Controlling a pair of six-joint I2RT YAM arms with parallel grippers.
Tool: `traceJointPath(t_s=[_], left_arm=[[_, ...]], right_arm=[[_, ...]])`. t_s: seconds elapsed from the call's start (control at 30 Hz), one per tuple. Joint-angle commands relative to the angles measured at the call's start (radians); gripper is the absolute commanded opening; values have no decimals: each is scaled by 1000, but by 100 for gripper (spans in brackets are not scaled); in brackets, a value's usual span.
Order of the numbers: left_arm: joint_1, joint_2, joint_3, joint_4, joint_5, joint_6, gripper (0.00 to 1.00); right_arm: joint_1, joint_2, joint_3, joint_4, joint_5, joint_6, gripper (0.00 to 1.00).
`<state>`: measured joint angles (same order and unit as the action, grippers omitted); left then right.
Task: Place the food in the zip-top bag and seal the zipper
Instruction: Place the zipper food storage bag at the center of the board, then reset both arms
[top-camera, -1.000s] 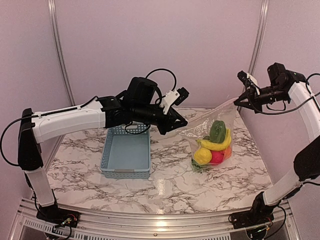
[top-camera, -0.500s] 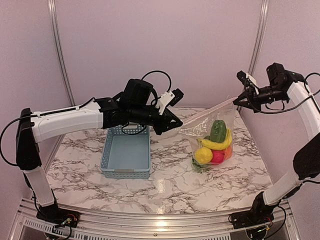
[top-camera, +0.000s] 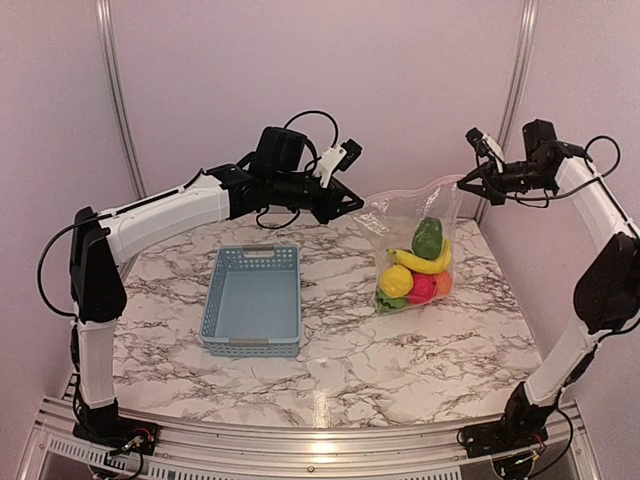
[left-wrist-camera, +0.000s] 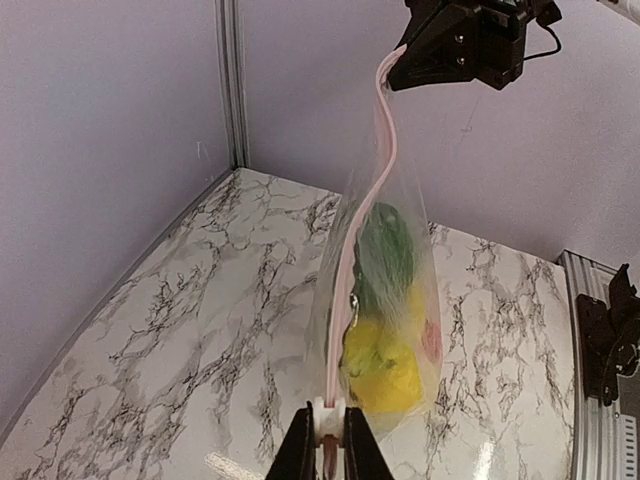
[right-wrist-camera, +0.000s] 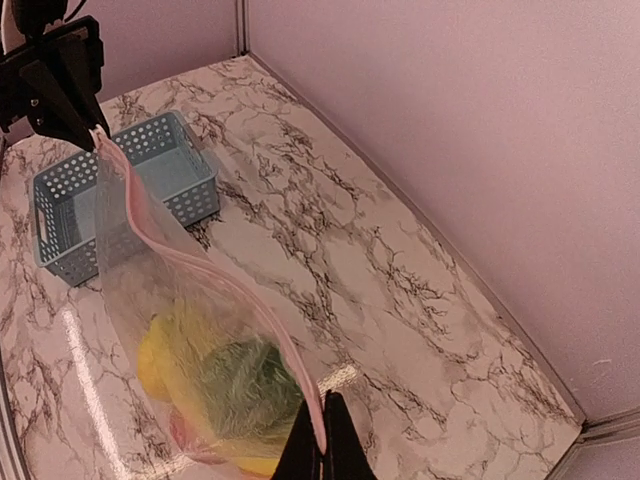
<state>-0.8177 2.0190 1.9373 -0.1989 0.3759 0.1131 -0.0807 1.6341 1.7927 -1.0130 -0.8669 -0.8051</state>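
Observation:
The clear zip-top bag (top-camera: 410, 240) hangs between my two grippers, with the food inside at its bottom: a dark green pepper (top-camera: 427, 238), yellow banana (top-camera: 420, 263), red apple (top-camera: 423, 289) and orange (top-camera: 443, 283). My left gripper (top-camera: 355, 204) is shut on the white slider at the left end of the pink zipper (left-wrist-camera: 352, 240); in the left wrist view its fingers (left-wrist-camera: 331, 432) pinch that slider. My right gripper (top-camera: 462, 182) is shut on the bag's right top corner, where its fingers (right-wrist-camera: 322, 440) pinch the mouth edge (right-wrist-camera: 200, 265). The food shows blurred through the plastic (right-wrist-camera: 235, 385).
The grey-blue slatted basket (top-camera: 252, 300) stands empty on the marble table (top-camera: 330, 370), left of the bag; it also shows in the right wrist view (right-wrist-camera: 120, 185). Pink walls and metal corner posts (top-camera: 515, 90) close in the back and sides.
Both grippers moved back, carrying the bag along and letting its mouth go slacker. The left arm swung up and back, away from the basket; the bag with the food shifted slightly left and back.

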Motion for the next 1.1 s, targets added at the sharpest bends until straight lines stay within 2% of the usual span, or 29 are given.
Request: traceJointPath(t_s=[0.0, 0.07, 0.17, 0.3, 0.33, 0.37, 0.43, 0.63, 0.7, 0.77, 0.93, 1.07], left_arm=[[-2, 68, 132, -85, 16, 34, 0], [-3, 38, 93, -49, 2, 40, 0], [-3, -20, -31, 3, 26, 63, 0], [-17, -29, -108, -75, 38, 98, 6], [-25, -24, -105, -116, 24, 113, 13], [-34, -25, -105, -145, 9, 130, 28], [-48, -43, -125, -160, -22, 129, 44], [-54, -200, -299, 11, -98, 40, 73], [-55, -251, -346, 53, -147, 6, 81], [-54, -294, -378, 72, -212, -27, 97], [-34, -371, -409, 38, -524, -200, 99], [-9, -449, -454, 13, -657, -279, 99]], right_arm=[[23, 6, 98, 70, -70, 22, 0], [24, -34, 52, 93, -92, 7, 0], [24, -130, -129, 154, -53, -43, 0], [21, -227, -343, 195, 40, -99, 0], [19, -241, -376, 195, 58, -103, 6], [17, -257, -403, 190, 68, -104, 17], [14, -271, -422, 152, 71, -111, 42], [10, -323, -306, -42, -33, -123, 86], [10, -343, -273, -26, -54, -61, 94], [9, -348, -259, 16, -60, 14, 96], [12, -375, -385, 323, 119, 363, 96], [11, -409, -473, 469, 272, 471, 96]])
